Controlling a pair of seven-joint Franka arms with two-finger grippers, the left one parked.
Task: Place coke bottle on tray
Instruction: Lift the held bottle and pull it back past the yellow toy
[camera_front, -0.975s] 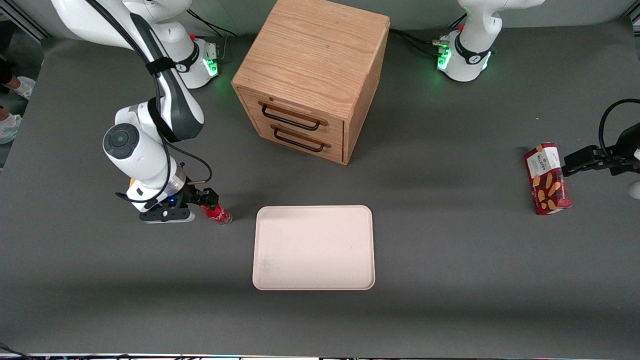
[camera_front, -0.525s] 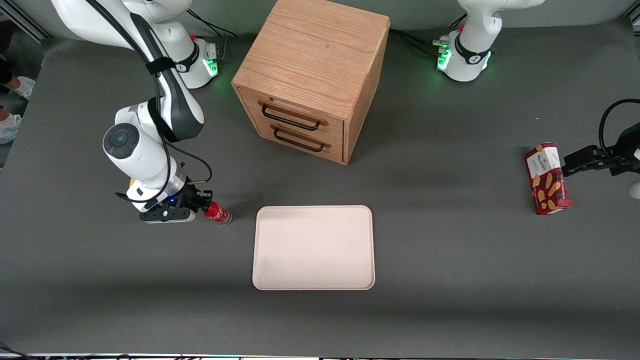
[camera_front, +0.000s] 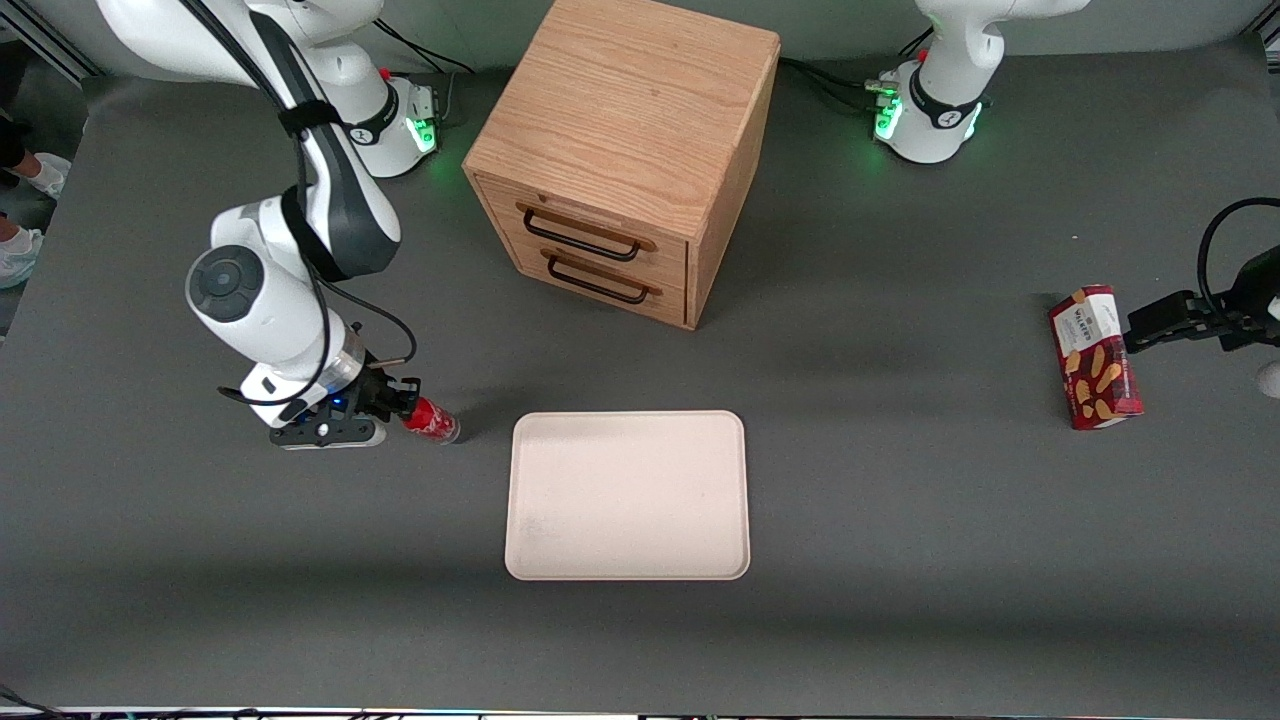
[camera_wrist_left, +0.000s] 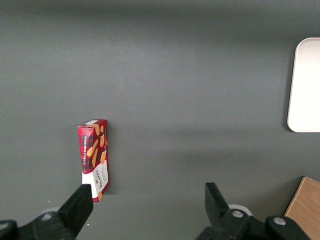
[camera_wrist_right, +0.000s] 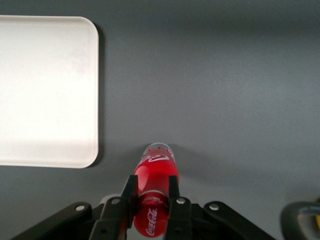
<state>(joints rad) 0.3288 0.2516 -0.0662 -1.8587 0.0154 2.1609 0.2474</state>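
The coke bottle (camera_front: 434, 422), small with a red cap and red label, leans with its cap end between my right gripper's fingers, beside the tray toward the working arm's end of the table. My right gripper (camera_front: 402, 406) is shut on the bottle's neck; the right wrist view shows both fingers (camera_wrist_right: 176, 196) pressed against the bottle (camera_wrist_right: 156, 172). I cannot tell whether its base touches the table. The pale cream-pink tray (camera_front: 627, 495) lies flat and bare, a short gap from the bottle, and also shows in the right wrist view (camera_wrist_right: 45, 90).
A wooden drawer cabinet (camera_front: 625, 150) stands farther from the front camera than the tray. A red biscuit box (camera_front: 1095, 357) lies toward the parked arm's end of the table. A yellow lump (camera_wrist_right: 312, 220) shows beside my gripper in the right wrist view.
My gripper's fingers closed on the bottle's neck. The arm then shifted slightly toward the working arm's end, and the bottle moved a little with it.
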